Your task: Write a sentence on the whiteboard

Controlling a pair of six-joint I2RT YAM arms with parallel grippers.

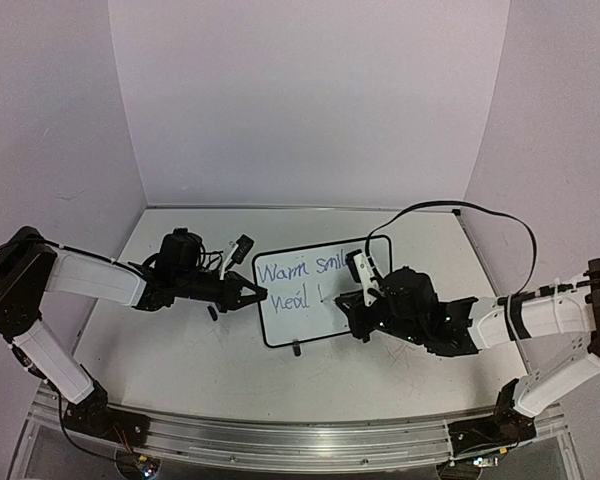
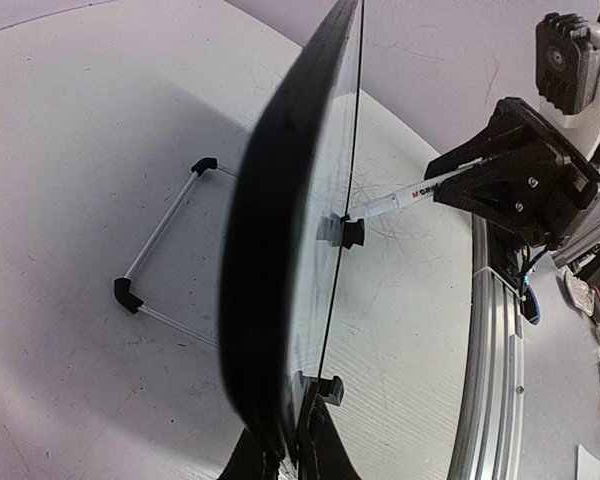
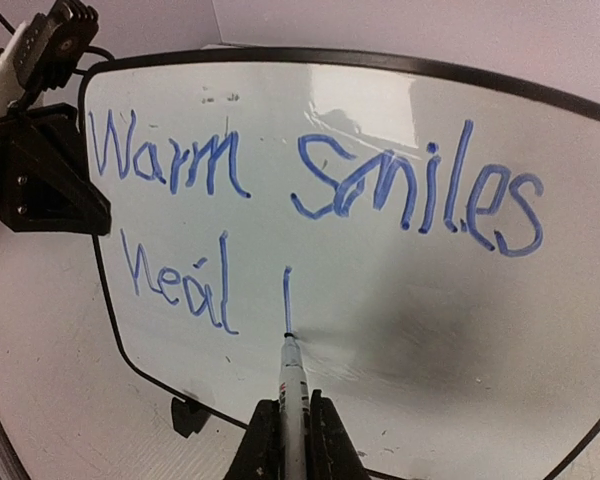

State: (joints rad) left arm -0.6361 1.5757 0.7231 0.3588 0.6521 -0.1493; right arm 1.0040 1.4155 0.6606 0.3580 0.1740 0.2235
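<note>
The whiteboard [image 1: 315,322] stands tilted at mid-table, black-framed and glossy white. In blue, the sentence [image 3: 310,190] reads "Warm smiles" above "heal" and one fresh vertical stroke. My right gripper [image 3: 291,396] is shut on a white marker [image 3: 292,375]. The marker's tip touches the board at the foot of that stroke. From above, the right gripper [image 1: 348,303] covers the board's right part and the end of the writing. My left gripper [image 2: 290,432] is shut on the board's left edge, and the whiteboard [image 2: 275,250] shows edge-on there. The left gripper [image 1: 252,292] meets the frame just below the level of "Warm".
A clear wire stand [image 2: 160,250] with black corners lies on the table behind the board. Two black feet [image 2: 352,232] jut from its lower edge. An aluminium rail [image 1: 300,440] runs along the near edge. A black cable [image 1: 480,212] arcs over the back right.
</note>
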